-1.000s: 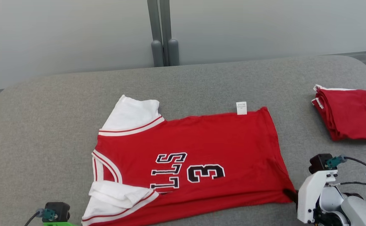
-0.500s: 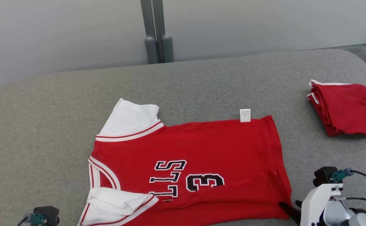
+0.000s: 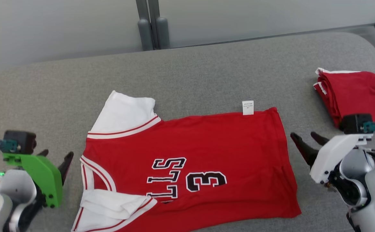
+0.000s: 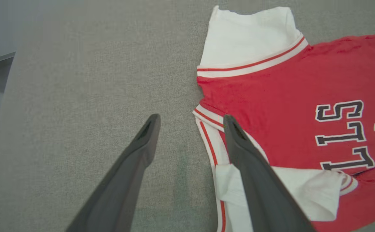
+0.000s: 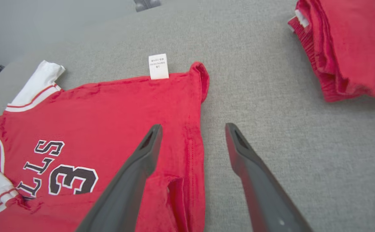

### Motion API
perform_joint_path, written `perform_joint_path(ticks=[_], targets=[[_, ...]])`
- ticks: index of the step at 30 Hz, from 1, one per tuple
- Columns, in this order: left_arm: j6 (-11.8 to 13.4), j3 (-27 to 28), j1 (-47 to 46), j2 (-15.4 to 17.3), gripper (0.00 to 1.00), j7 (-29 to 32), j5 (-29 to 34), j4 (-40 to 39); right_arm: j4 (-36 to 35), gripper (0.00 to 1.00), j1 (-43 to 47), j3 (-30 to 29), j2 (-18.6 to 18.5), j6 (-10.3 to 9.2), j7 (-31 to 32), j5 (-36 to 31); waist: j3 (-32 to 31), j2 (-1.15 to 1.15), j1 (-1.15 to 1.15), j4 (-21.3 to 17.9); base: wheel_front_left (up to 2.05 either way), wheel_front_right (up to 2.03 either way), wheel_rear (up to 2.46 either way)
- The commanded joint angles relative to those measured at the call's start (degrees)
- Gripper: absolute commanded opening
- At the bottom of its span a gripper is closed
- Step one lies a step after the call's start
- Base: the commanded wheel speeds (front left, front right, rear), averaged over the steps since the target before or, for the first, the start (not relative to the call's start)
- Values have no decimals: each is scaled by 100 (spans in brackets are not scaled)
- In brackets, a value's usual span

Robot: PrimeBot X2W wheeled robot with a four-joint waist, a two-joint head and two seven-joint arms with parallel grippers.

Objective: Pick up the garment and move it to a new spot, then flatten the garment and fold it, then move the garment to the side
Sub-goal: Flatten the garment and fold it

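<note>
The garment (image 3: pixel 190 141) is a red jersey with white sleeves and black lettering, lying flat on the grey table (image 3: pixel 206 71). Its near sleeve is folded over the body, and a white tag (image 3: pixel 248 107) sticks out at its far edge. My left gripper (image 3: pixel 57 154) hovers open just left of the collar, holding nothing. In the left wrist view, the left gripper (image 4: pixel 191 118) straddles the collar edge of the garment (image 4: pixel 271 96). My right gripper (image 3: pixel 304 136) is open beside the hem, empty. In the right wrist view, the right gripper (image 5: pixel 193 126) spans the hem edge of the garment (image 5: pixel 110 109).
A folded pile of red cloth (image 3: pixel 358 91) lies at the table's right, close behind my right wrist, and shows as the red pile (image 5: pixel 351 42) in the right wrist view. A grey wall with a vertical post (image 3: pixel 148 22) stands behind the table.
Both grippers have opened, let go of the garment's near edge and moved up beside it. The head camera has also shifted; the garment stays flat.
</note>
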Motion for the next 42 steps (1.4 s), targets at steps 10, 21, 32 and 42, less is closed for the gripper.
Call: perform_joint_path(ticks=[10, 21, 32, 42], targets=[[-998, -238, -2415, -264, 100, 617, -21, 1142, 1248, 100, -1918, 592, -39, -4, -414, 151, 1459, 0, 0, -258, 0, 0, 0], [-1409, -912, -3967, -443, 100, 867, -106, 2214, 2193, 100, -3031, 1525, -13, -4, -738, 371, 2212, 0, 0, -482, 0, 0, 0], [-1418, -1409, -4466, -221, 100, 742, -629, 2752, 2577, 91, -3236, 2425, 70, -7, -1051, 789, 2452, 0, 0, -786, 0, 0, 0], [-1405, -1768, -4638, -10, 0, 401, -811, 3042, 2720, 0, -3293, 2723, -122, -6, -1641, 1165, 2230, 0, 0, -726, 0, 0, 0]])
